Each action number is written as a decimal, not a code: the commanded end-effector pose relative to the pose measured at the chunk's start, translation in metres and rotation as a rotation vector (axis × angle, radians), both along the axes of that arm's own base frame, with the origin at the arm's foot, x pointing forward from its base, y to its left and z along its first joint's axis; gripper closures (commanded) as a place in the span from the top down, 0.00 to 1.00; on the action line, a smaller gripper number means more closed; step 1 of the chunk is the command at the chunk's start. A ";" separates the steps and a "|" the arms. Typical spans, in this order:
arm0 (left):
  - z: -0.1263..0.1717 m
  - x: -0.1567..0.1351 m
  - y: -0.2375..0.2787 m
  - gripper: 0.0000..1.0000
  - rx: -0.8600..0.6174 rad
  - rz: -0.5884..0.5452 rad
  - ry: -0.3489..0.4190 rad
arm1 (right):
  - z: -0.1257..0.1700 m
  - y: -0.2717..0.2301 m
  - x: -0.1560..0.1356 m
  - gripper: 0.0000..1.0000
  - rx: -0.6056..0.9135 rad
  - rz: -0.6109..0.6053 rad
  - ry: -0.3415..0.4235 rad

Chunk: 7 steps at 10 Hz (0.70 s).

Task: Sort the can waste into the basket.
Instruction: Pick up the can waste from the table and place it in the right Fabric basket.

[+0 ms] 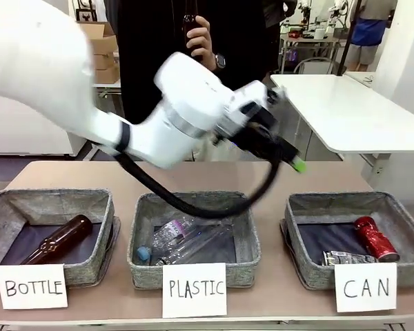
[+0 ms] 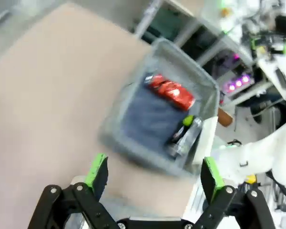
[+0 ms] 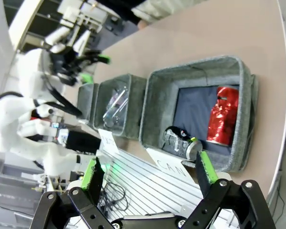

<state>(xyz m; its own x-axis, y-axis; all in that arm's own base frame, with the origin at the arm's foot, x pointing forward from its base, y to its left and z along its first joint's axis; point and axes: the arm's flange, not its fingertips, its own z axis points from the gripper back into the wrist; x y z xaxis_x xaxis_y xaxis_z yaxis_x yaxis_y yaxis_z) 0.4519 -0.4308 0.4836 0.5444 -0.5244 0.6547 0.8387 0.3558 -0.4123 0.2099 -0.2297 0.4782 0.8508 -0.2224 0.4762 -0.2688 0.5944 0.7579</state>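
Both cans sit in the CAN basket (image 1: pixel 310 203): red can (image 1: pixel 375 238) against its right wall, dented blue-silver can (image 1: pixel 348 258) lying flat along the front wall behind the CAN card (image 1: pixel 365 287), the two just beside each other. Left gripper (image 2: pixel 152 175) fingers spread wide, holding nothing, hanging above the tabletop (image 2: pixel 43 95) near the basket. Right gripper (image 3: pixel 148 172) fingers also fully apart and empty, on the card side of the basket.
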 end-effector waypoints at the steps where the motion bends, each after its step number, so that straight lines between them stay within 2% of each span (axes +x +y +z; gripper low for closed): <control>1: 0.071 -0.021 0.137 1.00 0.057 0.165 0.193 | 0.025 -0.004 0.001 1.00 -0.031 -0.060 -0.067; 2: 0.093 -0.028 0.191 1.00 0.000 0.256 0.267 | 0.042 0.017 0.019 1.00 0.014 0.003 -0.129; 3: 0.111 -0.036 0.243 1.00 -0.071 0.336 0.309 | 0.054 0.050 0.045 1.00 0.051 0.051 -0.177; 4: 0.121 -0.047 0.300 1.00 -0.188 0.401 0.360 | 0.066 0.094 0.072 1.00 0.102 0.105 -0.199; 5: 0.123 -0.053 0.347 1.00 -0.279 0.465 0.395 | 0.076 0.134 0.093 1.00 0.160 0.153 -0.194; 7: 0.104 -0.064 0.415 1.00 -0.435 0.507 0.460 | 0.089 0.204 0.121 1.00 0.252 0.105 -0.108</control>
